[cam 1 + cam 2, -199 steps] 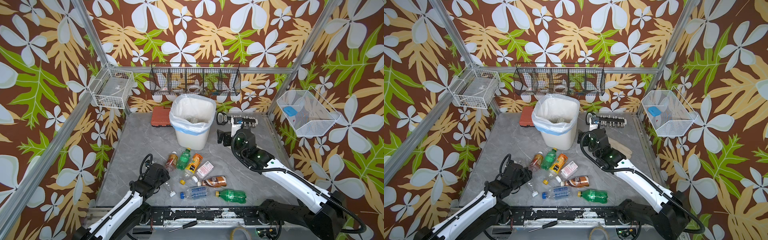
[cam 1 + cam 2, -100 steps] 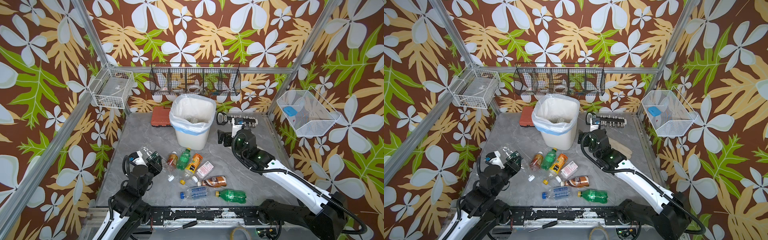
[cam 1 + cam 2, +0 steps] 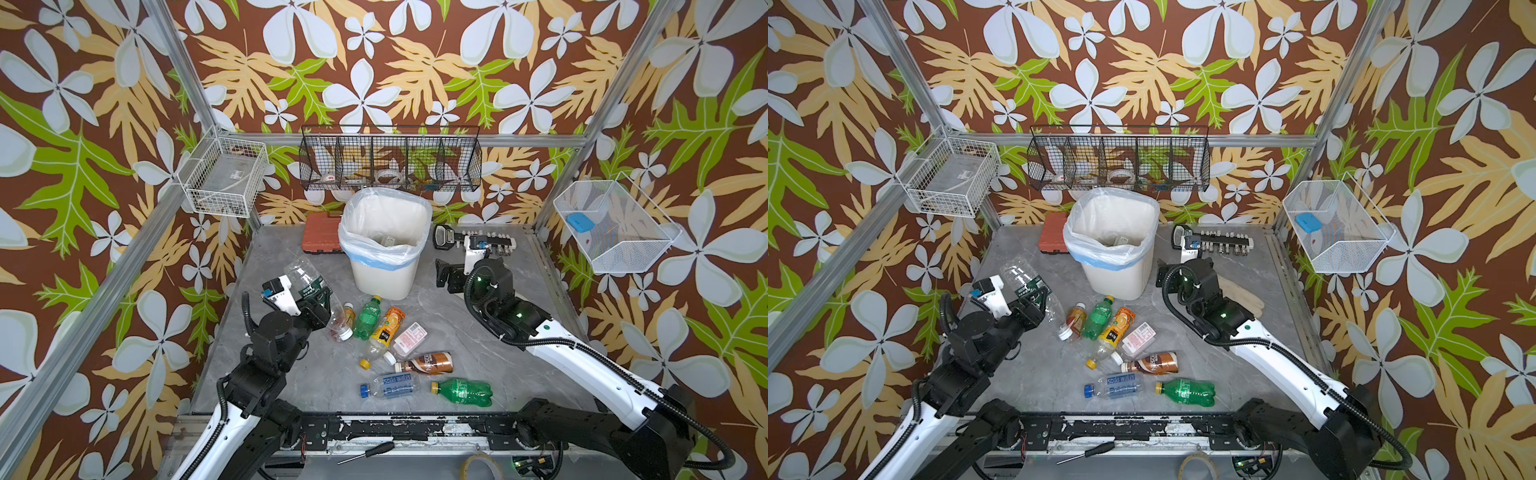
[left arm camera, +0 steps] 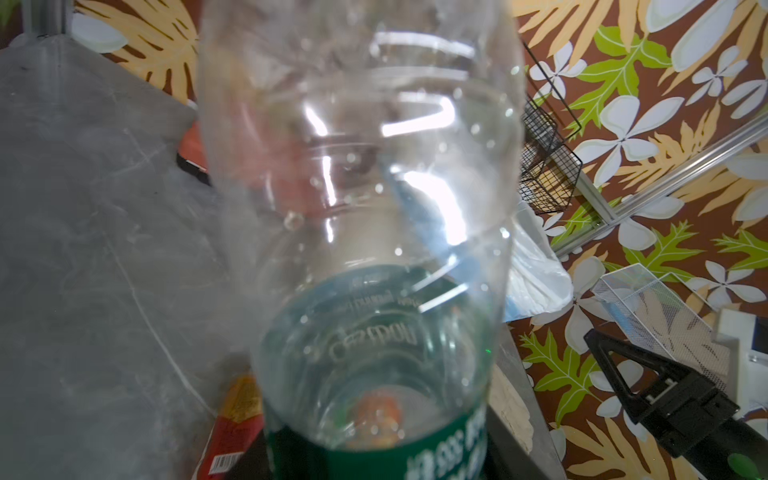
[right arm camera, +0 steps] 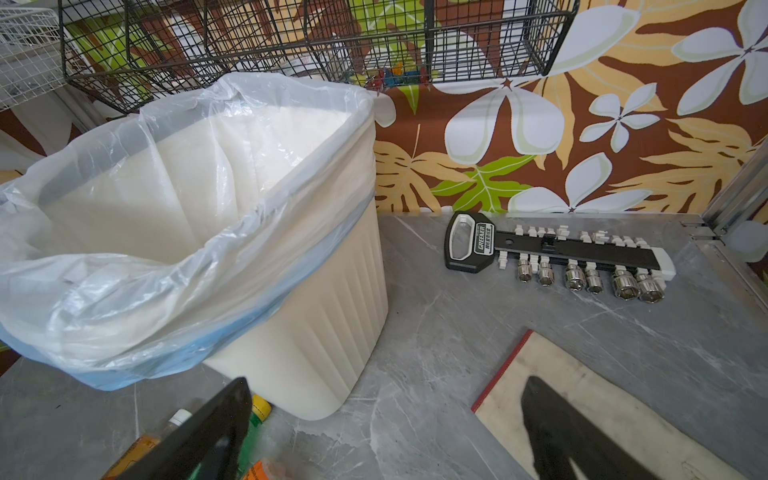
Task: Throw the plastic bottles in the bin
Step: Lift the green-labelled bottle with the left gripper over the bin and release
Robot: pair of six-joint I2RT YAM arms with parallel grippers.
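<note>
In both top views my left gripper [image 3: 316,296] [image 3: 1034,297] is shut on a clear plastic bottle [image 3: 305,277] [image 3: 1019,272] with a green label. It holds the bottle off the table, tilted, with the white cap end low, to the left of the bin [image 3: 384,278] [image 3: 1115,276]. That bottle [image 4: 361,199] fills the left wrist view and partly hides the jaws. Several more plastic bottles lie in front of the bin, among them a green one [image 3: 368,316] and a soda water one [image 3: 390,384]. My right gripper [image 3: 448,276] [image 5: 386,384] stands open and empty, to the right of the bin.
A beige glove [image 3: 1241,297] [image 5: 582,395] lies under my right arm. A socket rail [image 3: 478,242] [image 5: 561,253] and a red case [image 3: 322,239] sit at the back. Wire baskets [image 3: 390,164] hang on the walls. A screwdriver [image 3: 365,451] lies on the front rail.
My left gripper closed on the clear bottle down at the table and lifted it up and toward the bin. The right arm has hardly moved.
</note>
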